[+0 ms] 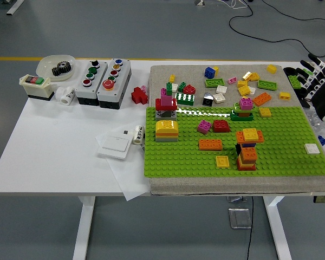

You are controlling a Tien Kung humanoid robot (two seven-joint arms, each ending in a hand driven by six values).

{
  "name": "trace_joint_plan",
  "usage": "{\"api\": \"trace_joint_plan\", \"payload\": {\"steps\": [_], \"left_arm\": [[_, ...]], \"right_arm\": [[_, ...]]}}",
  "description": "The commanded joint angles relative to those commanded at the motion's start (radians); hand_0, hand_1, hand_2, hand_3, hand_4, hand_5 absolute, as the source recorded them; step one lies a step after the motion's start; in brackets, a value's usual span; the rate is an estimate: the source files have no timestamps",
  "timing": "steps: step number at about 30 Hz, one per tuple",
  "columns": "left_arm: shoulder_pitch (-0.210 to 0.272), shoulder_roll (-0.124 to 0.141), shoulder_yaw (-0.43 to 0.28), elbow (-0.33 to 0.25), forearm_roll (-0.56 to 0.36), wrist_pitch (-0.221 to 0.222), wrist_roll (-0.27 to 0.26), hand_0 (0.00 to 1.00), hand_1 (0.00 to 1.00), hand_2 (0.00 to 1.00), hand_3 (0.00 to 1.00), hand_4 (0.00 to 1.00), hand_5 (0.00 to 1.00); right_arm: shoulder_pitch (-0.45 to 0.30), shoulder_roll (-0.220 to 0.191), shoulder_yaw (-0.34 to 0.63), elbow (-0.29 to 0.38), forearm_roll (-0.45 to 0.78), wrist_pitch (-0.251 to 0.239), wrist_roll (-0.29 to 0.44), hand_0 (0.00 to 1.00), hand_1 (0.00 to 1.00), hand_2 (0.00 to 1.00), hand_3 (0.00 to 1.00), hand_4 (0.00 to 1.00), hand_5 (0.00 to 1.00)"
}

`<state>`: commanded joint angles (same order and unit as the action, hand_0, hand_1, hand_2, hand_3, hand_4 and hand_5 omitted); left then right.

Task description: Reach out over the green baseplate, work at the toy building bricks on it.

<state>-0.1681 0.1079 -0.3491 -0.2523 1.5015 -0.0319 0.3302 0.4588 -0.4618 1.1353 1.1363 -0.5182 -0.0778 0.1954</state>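
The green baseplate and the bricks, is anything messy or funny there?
Mostly tidy. On the green studded baseplate the tall orange-and-red brick tower looks crookedly stacked, its yellow top brick turned askew. Behind the plate, loose coloured bricks lie scattered on the grey mat. Nothing looks broken.

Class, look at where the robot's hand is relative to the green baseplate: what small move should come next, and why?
Probably bring the right hand leftward over the green baseplate. It sits at the table's right edge with fingers spread, holding nothing, away from the stacked bricks, so no brick work can begin.
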Motion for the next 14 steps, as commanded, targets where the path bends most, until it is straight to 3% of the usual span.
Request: {"api": "trace_joint_plan", "payload": {"steps": [14], "left_arm": [[-0.002,0.001,-0.004,-0.001,0.011,-0.003,0.003,0.556,0.634,0.686,0.611,0.649,0.731]], "right_arm": [[0.009,-0.004,-0.008,0.007,0.021,0.0,0.019,0.948,0.856,0.87,0.882,0.998,0.987]]}}
